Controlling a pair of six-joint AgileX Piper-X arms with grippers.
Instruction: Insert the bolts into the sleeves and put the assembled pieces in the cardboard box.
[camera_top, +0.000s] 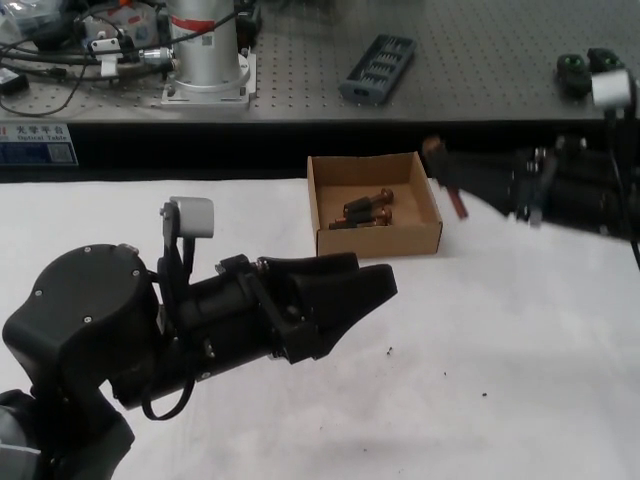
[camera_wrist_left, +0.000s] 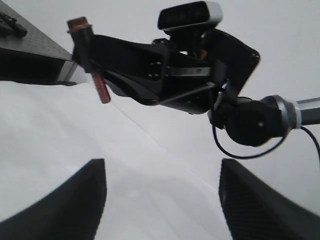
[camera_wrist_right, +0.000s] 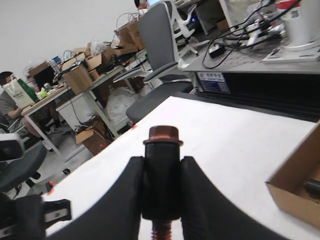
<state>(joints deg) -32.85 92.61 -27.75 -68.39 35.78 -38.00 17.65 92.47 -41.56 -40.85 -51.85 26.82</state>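
Right wrist view: right gripper (camera_wrist_right: 161, 170) clamps a sleeved bolt (camera_wrist_right: 162, 136).
High view: cardboard box (camera_top: 380, 241) at counter's (camera_top: 500, 380) far edge, assembled pieces (camera_top: 366, 212) inside; left gripper (camera_wrist_left: 162, 180) spread apart.

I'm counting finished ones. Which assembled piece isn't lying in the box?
The piece clamped in the right gripper, off the bench; the other three lie inside the box.

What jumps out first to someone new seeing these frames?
The right gripper, at the right side of the cardboard box, is shut on a copper bolt in its black sleeve. Assembled pieces already lie in the box. The left gripper hangs open over the white bench cover in the foreground.
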